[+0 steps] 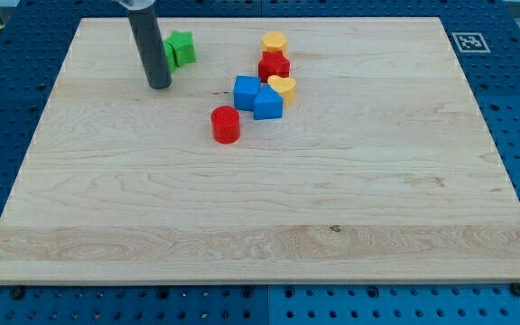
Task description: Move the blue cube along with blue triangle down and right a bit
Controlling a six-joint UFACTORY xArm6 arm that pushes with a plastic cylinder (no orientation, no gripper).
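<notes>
The blue cube sits near the board's upper middle. The blue triangle touches it on the right and a little lower. My tip rests on the board well to the left of the blue cube, apart from it. A green block stands just up and right of the rod, partly hidden behind it.
A red cylinder lies below and left of the blue cube. A yellow heart touches the blue triangle's upper right. A red star-like block and a yellow block stand above it. The wooden board lies on a blue pegboard table.
</notes>
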